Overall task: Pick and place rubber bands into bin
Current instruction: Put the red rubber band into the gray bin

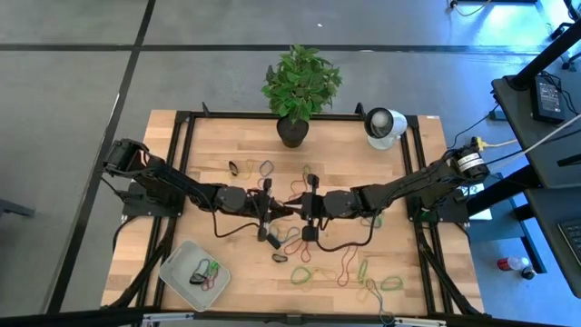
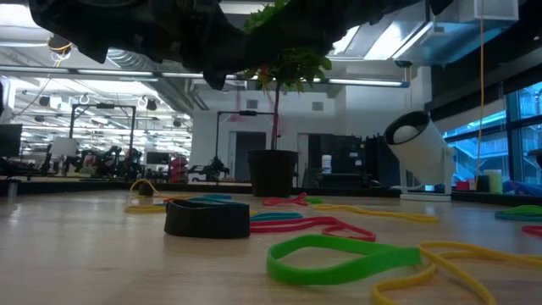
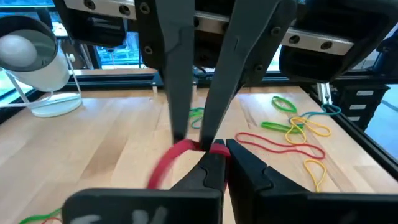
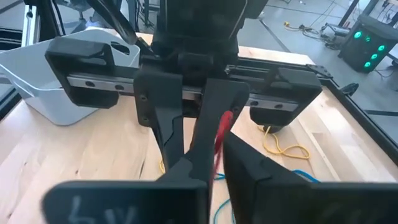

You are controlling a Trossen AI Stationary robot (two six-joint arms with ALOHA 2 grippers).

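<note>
Both grippers at the table's centre, tip to tip, with one red band (image 3: 168, 165) between them. Left gripper (image 3: 221, 149) clenched on that band, raised off the wood. Right gripper (image 1: 310, 209) close against it; whether gripping or letting go, cannot tell.

Other bands (image 1: 349, 268) scattered on the wood, mostly toward the near right; a few more (image 1: 207, 272) already in the bin (image 1: 172, 263) at the near left corner, well apart from the grippers.

Likely handling: nearly weightless, floppy, stretchy, rubbery enough to cling to a finger pad on release. No shape of its own, so sure to droop and swing when carried. Best taken by pinching one strand of the loop where it lifts off the wood, not by spanning the whole loop. Little risk of breakage; more of snagging or springing away.

Hard to make out: the band's far end, blurred and hidden behind the fingers; the grippers themselves cut off at the top of the low view; overlapping loops difficult to separate from above.
</note>
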